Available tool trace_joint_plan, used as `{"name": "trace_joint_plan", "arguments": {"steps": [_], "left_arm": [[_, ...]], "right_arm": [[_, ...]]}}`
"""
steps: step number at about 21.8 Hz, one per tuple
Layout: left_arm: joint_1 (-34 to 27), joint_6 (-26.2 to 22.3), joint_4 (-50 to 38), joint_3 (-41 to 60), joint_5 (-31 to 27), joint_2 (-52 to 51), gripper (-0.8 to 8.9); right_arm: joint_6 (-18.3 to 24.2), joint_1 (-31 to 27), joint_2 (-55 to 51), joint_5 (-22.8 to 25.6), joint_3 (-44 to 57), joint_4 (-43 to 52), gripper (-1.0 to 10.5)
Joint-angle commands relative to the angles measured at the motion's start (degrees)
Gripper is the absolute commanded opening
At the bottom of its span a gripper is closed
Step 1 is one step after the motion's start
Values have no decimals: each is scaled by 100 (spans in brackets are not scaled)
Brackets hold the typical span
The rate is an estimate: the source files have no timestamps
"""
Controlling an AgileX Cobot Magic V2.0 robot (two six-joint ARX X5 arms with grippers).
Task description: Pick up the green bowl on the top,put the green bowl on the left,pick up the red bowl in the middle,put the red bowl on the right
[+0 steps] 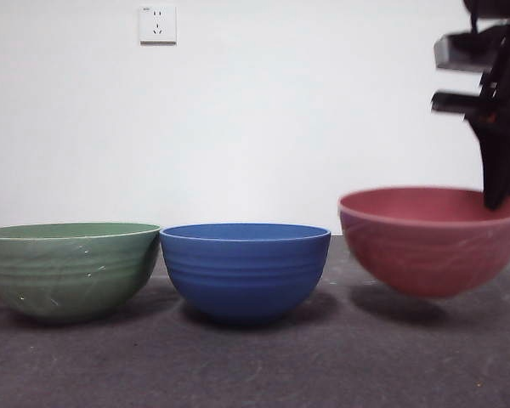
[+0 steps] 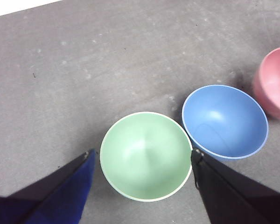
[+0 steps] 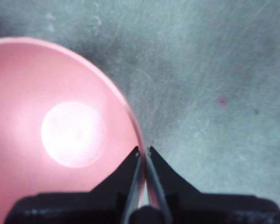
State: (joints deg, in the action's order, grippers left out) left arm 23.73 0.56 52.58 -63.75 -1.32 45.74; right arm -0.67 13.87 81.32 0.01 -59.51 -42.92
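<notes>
You have the green bowl (image 1: 68, 270) upright on the table, just left of the blue bowl (image 1: 245, 269), rims nearly touching; sage, ribbed, white scuffs on its side. You have the red bowl (image 1: 432, 240) right of the blue bowl, apart from it, upright, off the table with its shadow beneath; pinkish-red, ribbed.

In the front view the green bowl (image 1: 68, 270) runs off the picture's side edge, and the dark arm by the red bowl (image 1: 432, 240) is cut off at the top and side, so its end effector's tips are hidden at the bowl's rim. The left wrist view cuts the red bowl (image 2: 274, 86) at the edge, showing only part of it. In the right wrist view that bowl (image 3: 60, 135) is blurred and cropped, and its rim is hidden between the right end effector (image 3: 143, 150) jaws.
</notes>
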Motion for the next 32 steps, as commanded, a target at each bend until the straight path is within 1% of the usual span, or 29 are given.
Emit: {"name": "trace_joint_plan", "arguments": {"steps": [1,2,3,4,5,6,8,9,10,11,12,13,14,15,16,17,19,21,24,27,29,32], "left_arm": [[-17,-31,-22,4,-4,-11,346],[-17,-31,-20,4,-4,-11,346],[-17,-31,-20,4,-4,-11,346],[-17,-31,-13,4,-2,-11,346],[-17,-33,13,4,7,-11,346],[-17,-33,35,4,7,-11,346],[-17,-57,63,4,7,-11,345],[-17,-111,37,4,0,-13,344],[-17,-181,-28,4,0,-13,339],[-17,-238,-129,4,-15,-13,279],[-17,-378,-225,4,-15,-13,134],[-17,-531,-326,4,-20,-13,-30],[-20,-531,-407,7,-42,-13,-8],[-20,-531,-481,9,-111,-15,-7],[-26,-540,-520,15,-243,-42,-7],[-55,-533,-590,76,-391,-111,-7],[-162,-527,-769,402,-468,-472,-7],[-299,-476,-951,885,-468,-973,-8],[-487,-269,-1161,1696,-468,-1786,-8],[-542,-201,-1272,2124,-466,-2221,-7],[-542,-199,-1276,2192,-468,-2323,-6],[-542,-175,-1257,2153,-431,-2328,-3]], "right_arm": [[-74,9,317,-13,52,160,-16],[-72,9,413,-15,52,186,-14],[-76,9,503,-15,52,214,28],[-79,9,540,-15,52,216,97],[-96,9,540,-9,52,223,193],[-103,9,514,-9,52,262,248],[-120,7,267,-15,52,391,255],[-129,7,-7,-92,50,507,252],[-144,9,-278,-280,52,686,251],[-144,9,-625,-520,52,933,248],[-155,9,-977,-772,52,1200,236],[-160,9,-1375,-883,52,1438,135],[-131,9,-1690,-883,52,1576,28],[-52,7,-2052,-848,52,1674,-11],[-9,7,-2317,-802,55,1696,-12],[48,7,-2625,-636,77,1690,-12],[184,7,-3303,-367,345,1766,-12],[184,7,-4013,-243,881,1902,-12],[28,9,-5034,-101,1858,2245,-12],[-31,9,-5455,-107,2203,2334,-12],[-103,7,-5504,-92,2205,2317,-6],[-92,7,-5501,-96,2205,2277,3]]}}
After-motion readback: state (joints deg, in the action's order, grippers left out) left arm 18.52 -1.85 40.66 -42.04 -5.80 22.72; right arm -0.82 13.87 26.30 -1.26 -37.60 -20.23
